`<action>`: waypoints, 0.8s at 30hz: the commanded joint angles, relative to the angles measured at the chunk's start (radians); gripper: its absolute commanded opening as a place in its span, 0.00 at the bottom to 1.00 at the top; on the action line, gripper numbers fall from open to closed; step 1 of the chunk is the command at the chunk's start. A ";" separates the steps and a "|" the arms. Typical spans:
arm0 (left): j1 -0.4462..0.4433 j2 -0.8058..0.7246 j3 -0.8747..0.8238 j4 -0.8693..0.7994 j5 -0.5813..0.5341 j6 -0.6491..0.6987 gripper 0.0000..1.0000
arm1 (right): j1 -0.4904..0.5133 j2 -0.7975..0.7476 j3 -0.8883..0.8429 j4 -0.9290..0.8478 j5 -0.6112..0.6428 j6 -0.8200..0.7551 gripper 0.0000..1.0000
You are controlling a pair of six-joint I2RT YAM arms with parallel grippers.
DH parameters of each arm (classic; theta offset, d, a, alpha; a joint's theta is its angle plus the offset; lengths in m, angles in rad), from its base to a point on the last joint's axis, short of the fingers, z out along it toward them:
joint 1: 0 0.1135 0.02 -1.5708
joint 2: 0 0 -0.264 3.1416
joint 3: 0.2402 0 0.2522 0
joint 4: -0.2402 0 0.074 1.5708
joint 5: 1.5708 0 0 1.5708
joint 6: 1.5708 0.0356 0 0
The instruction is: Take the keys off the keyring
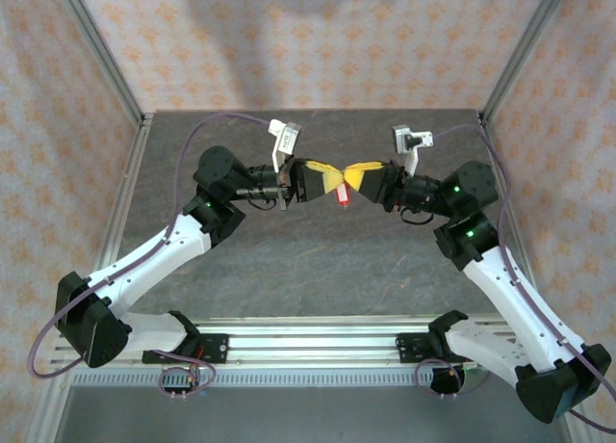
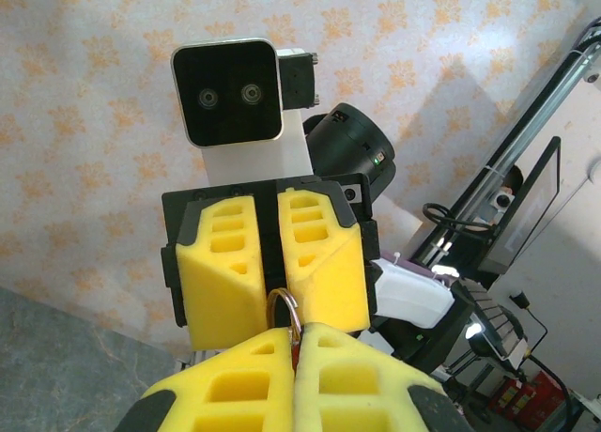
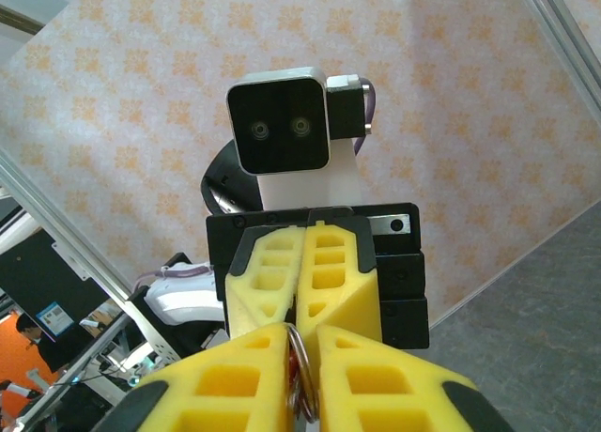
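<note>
Dark grey desk (image 1: 289, 260), walled by patterned panels. Left arm (image 1: 154, 250) and right arm (image 1: 510, 279) both reach inward and meet tip to tip, raised over the desk's middle. Left fingers (image 1: 330, 179), yellow foam, are pressed together with no gap. Right fingers (image 1: 360, 176) are still slightly apart, closing, facing them. The keyring (image 1: 343, 197) hangs as a small red bit right under the meeting point, off the desk. In the wrist views its thin metal loop (image 2: 285, 310) sits between both pairs of fingers. Keys are too small to make out.
</note>
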 commanded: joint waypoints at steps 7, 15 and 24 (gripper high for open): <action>0.005 0.001 -0.004 0.040 0.005 0.004 0.02 | 0.019 -0.026 0.044 -0.061 -0.015 -0.072 0.05; 0.052 -0.041 -0.046 0.014 -0.034 0.005 0.24 | 0.019 -0.045 0.073 -0.225 0.070 -0.192 0.00; 0.109 -0.155 -0.020 -0.350 -0.112 0.224 0.33 | 0.019 -0.021 0.121 -0.382 0.093 -0.312 0.00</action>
